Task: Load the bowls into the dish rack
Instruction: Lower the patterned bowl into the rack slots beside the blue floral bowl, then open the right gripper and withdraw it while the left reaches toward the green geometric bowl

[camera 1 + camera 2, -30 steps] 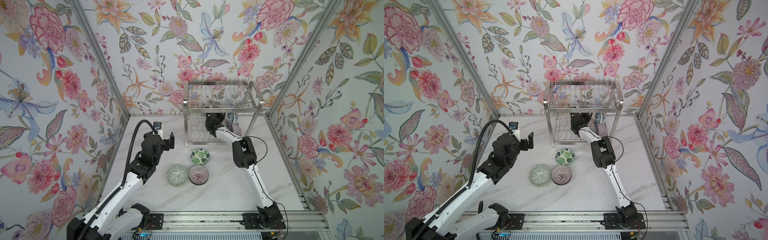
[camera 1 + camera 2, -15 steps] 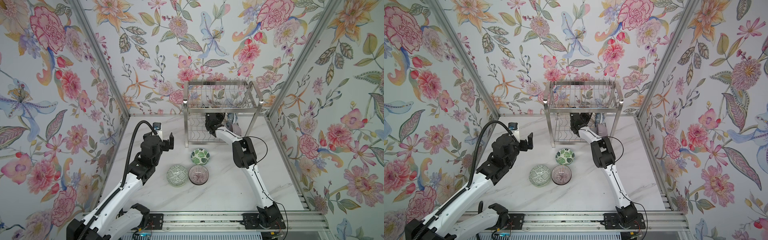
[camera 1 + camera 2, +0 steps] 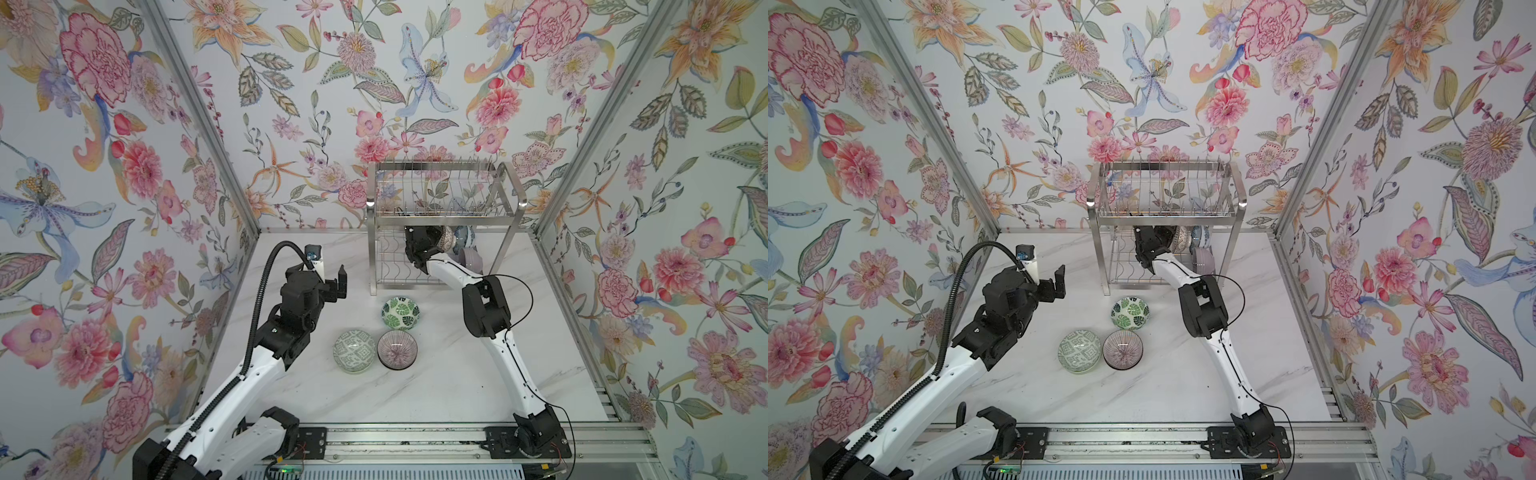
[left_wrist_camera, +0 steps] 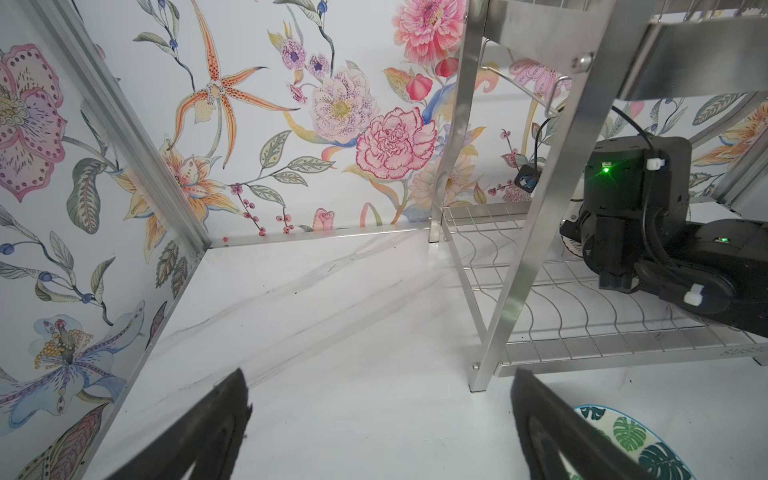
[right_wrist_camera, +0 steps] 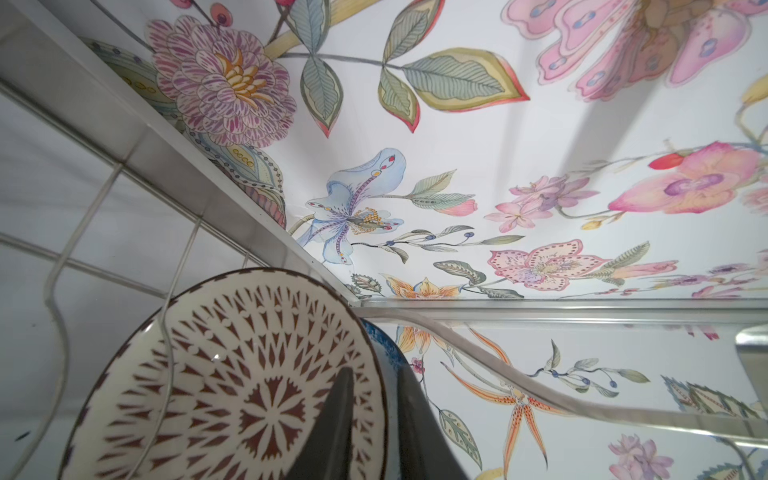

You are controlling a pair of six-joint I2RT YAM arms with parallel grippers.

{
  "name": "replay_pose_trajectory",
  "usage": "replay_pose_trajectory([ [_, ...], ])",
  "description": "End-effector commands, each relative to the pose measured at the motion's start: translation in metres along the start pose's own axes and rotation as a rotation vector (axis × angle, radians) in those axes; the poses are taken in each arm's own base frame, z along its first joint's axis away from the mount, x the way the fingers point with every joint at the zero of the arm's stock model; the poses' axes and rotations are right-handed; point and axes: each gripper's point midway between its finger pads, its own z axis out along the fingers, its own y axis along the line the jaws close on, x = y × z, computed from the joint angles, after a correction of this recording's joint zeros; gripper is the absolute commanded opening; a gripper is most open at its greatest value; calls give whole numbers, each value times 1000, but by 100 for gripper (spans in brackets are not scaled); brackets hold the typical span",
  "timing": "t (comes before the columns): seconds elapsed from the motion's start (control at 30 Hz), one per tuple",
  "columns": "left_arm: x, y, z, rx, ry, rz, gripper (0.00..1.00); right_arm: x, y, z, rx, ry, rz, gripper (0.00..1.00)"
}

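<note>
The dish rack (image 3: 440,166) (image 3: 1167,166) stands at the back of the table. On its lower shelf a white lattice bowl (image 3: 448,239) (image 5: 232,374) stands on edge beside a blue bowl (image 3: 464,237) (image 5: 380,336) and a lilac bowl (image 3: 471,259). My right gripper (image 3: 438,243) (image 5: 377,374) reaches in under the upper tier. Its fingers straddle the lattice bowl's rim, narrowly open, with a gap showing at the inner finger. My left gripper (image 3: 332,284) (image 4: 380,415) hovers wide open and empty, left of the rack.
Three bowls sit upright on the table in front of the rack: green leaf (image 3: 400,312) (image 4: 636,440), grey-green geometric (image 3: 354,351) and purple-lined (image 3: 397,349). The rack's front leg (image 4: 540,208) stands close ahead of the left gripper. Floral walls close in three sides.
The right gripper's jaws have eased slightly apart around the lattice bowl's rim. The right arm has moved slightly left, the left arm has barely moved, and the bowls on the table lie as before.
</note>
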Motion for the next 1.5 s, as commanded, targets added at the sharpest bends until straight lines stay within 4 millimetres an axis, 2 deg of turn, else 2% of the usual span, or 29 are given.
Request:
replay_pose_trajectory([
  [0.0,-1,3,-2,2,-5,-3,99,-4,-24,-2,17,-8,60,22],
  [0.1,-1,3,-2,1,-4,-1,99,-5,-27,-4,11,-14,67,23],
  [0.17,-1,3,-1,1,-1,0,99,-6,-29,-7,-2,-25,76,30],
  [0.23,0,2,-1,3,0,-1,99,-9,-31,-11,-19,-44,79,45],
  [0.33,0,2,-1,4,0,-1,99,-12,-30,-19,-42,-75,81,80],
  [0.37,0,2,-1,6,0,-3,99,-13,-31,-22,-49,-86,82,86],
  [0.47,1,1,-1,9,3,-2,99,-15,-30,-31,-73,-116,84,93],
  [0.7,2,1,-1,10,6,-1,99,-21,-24,-62,-119,-237,65,99],
  [0.9,-2,1,-2,14,1,-3,99,-15,-20,-79,-117,-298,27,99],
  [1.13,-4,0,-2,16,2,-2,99,-7,-34,-102,-98,-354,33,99],
  [1.33,-2,-1,1,20,11,-2,99,2,-44,-135,-93,-437,24,99],
  [1.4,1,-5,4,34,15,-8,99,11,-47,-140,-92,-450,21,99],
  [1.43,2,-7,6,42,21,-11,99,6,-46,-159,-97,-489,20,99],
  [1.47,4,-9,8,48,26,-11,99,10,-47,-165,-100,-499,20,99],
])
